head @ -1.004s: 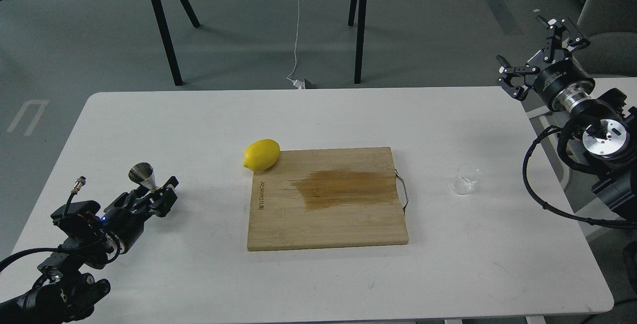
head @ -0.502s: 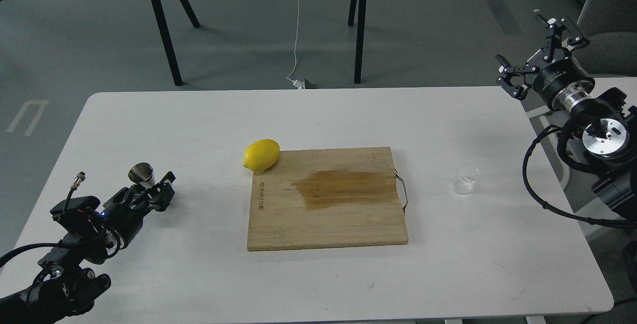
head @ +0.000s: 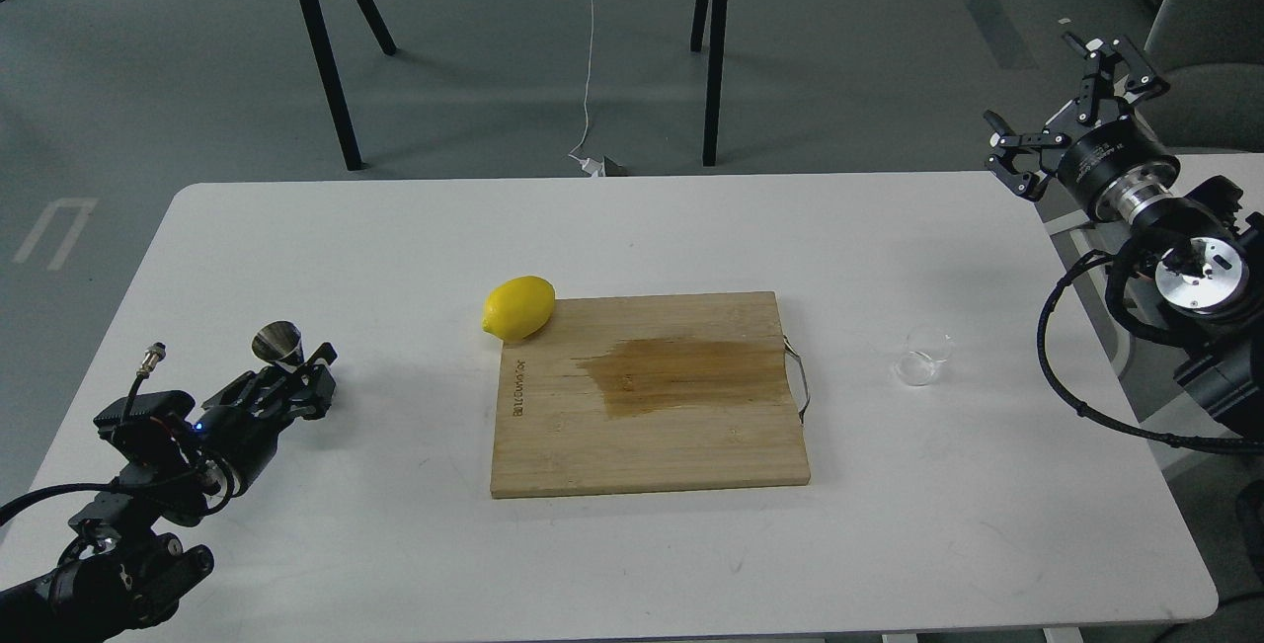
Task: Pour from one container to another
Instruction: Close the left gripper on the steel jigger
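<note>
Tumbler: clear glass tumbler [head: 924, 355] stands upright on the white tabletop [head: 632, 228], just right of the cutting board's metal handle, untouched and near the right arm's side; whether it holds any liquid cannot be told.
Jigger: steel jigger [head: 280, 344] sits at the far left of the tabletop, well apart from the tumbler, its wide cone mouth tipped toward the camera.
Left tool: left tool [head: 308, 384] lies low, right at the jigger's lower half; its dark fingers merge with the jigger's base, so whether they clamp it or merely flank it cannot be told.
Right tool: right tool [head: 1062, 110] hangs raised beyond the tabletop's right far corner, fingers spread wide, holding nothing, well apart from the tumbler.
Reason for layout: each vessel lies on the side of one arm, which suits one arm steadying the jigger while the other fetches the tumbler.
Surroundings: bamboo cutting board [head: 647, 394] with a dark wet stain fills the middle; a lemon [head: 519, 307] rests at its far left corner.
Obstacles: board and lemon lie between the two vessels, so any carry must pass over or around them.
</note>
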